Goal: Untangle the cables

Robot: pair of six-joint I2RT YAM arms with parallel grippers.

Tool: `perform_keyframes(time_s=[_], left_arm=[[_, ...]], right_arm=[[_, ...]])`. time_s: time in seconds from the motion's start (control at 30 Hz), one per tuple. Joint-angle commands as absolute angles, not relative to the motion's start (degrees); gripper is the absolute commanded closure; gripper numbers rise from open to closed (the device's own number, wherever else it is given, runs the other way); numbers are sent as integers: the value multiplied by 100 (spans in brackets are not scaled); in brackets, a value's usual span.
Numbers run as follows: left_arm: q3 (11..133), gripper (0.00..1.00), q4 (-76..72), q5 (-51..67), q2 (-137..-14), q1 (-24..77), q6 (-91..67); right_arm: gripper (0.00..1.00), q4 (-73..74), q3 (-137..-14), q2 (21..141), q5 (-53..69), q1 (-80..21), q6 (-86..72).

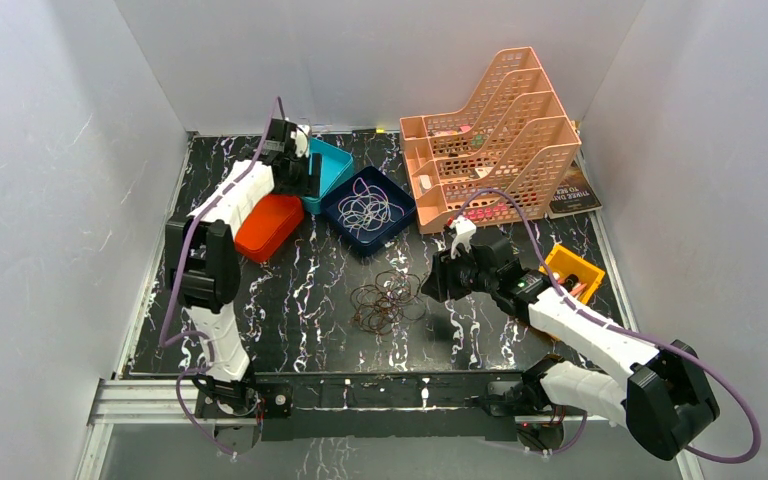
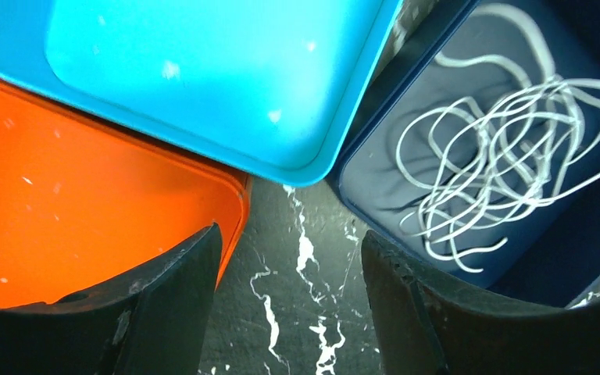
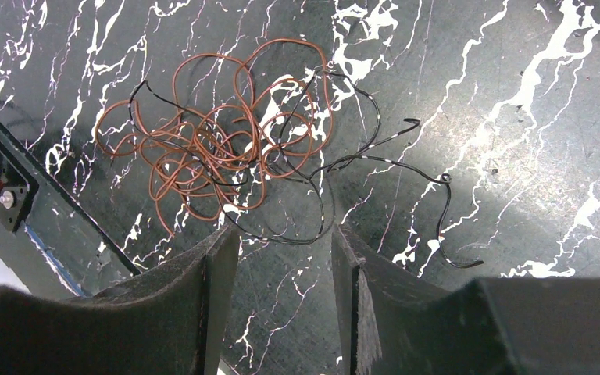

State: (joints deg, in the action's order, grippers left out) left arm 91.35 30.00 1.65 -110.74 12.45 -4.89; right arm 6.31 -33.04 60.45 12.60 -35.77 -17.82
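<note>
A dark navy square plastic tray [image 1: 358, 230], upper centre, holds whitish looping cables [image 1: 365, 210]; brown and black tangled cables [image 1: 385, 300] lie below it on the black marbled worktop [image 1: 300, 290]. The left hand [image 2: 291, 234] and right hand [image 3: 283, 229] hang spread, gripping nothing.

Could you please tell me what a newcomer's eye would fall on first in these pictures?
First, the knot of brown and black cables lying loose mid-table, with the right gripper open near it. Next, the whitish cables coiled in the dark blue tray behind, beside a teal tray and an orange tray. The tall peach file rack stands at the back right.
</note>
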Motion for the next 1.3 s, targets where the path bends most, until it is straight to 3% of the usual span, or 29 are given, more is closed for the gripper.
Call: perform_keyframes(time_s=[0.0,0.53,1.27], left_arm=[[9471,35,2644,323,-10618,1245,-338],[10837,32,2557,1385,-12388,1226,-269],[9617,30,2597,1738,-11741,1178,-534]], right_arm=[[44,561,-3304,5923,1302,-3608,-1809],[44,751,-3270,5813,1151,-3619,-1742],[44,653,-3278,5892,1222,-3626,-1727]])
